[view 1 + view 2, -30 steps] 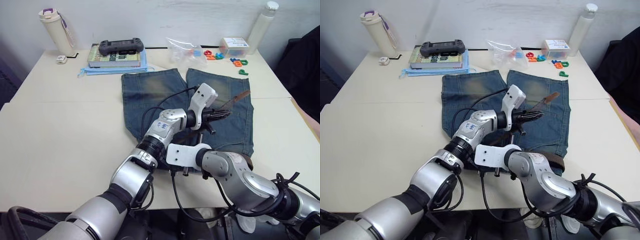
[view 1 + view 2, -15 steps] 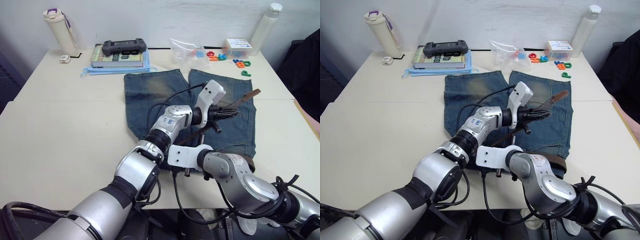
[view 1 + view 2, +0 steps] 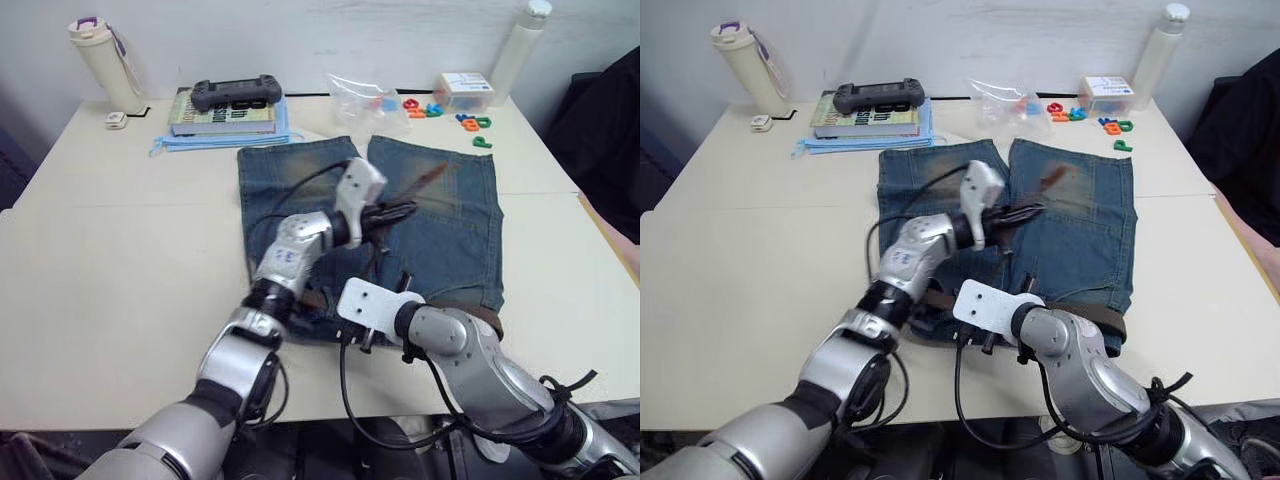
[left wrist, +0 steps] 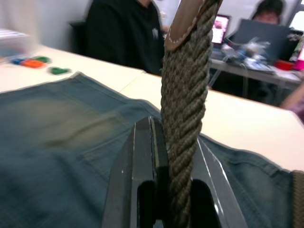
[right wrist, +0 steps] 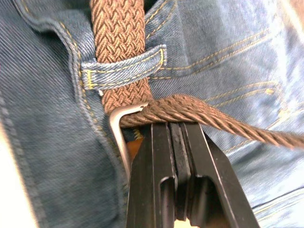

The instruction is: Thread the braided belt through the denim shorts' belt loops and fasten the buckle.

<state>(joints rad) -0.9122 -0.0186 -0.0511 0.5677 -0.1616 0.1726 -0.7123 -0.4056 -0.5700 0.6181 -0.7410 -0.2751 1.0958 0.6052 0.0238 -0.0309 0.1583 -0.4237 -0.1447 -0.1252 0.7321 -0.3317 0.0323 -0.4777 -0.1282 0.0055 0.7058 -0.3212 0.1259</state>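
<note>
Denim shorts (image 3: 420,225) are laid flat at centre frame on a pale worktop (image 3: 110,250), legs toward the upper edge, waistband toward the lower edge.

The braided belt (image 5: 118,35) is seen in the right wrist view passing under a belt loop (image 5: 124,66) on the waistband; just beyond the loop the silver buckle (image 5: 119,130) is lodged, with the strap bending sharply across it. In the head views the belt's free end is raised over the centre of the shorts, its tan tip (image 3: 432,177) pointing to the upper right.

Left pincer (image 3: 392,212): clamped on the braided belt, held above the shorts at centre frame. In the left wrist view the strap (image 4: 183,118) is gripped between the two black fingers (image 4: 142,166).

Right pincer (image 5: 175,130): fingers pressed together, tips set against the strap at the buckle, at lower centre in the head views. Whether any strap is caught between them cannot be told.

Along the upper edge of the frame are noted: a cream bottle (image 3: 97,62), a game controller (image 3: 235,92) on a book (image 3: 220,115), a clear plastic bag (image 3: 358,97), coloured plastic pieces (image 3: 470,122), a small box (image 3: 462,85) and a white bottle (image 3: 515,50).
</note>
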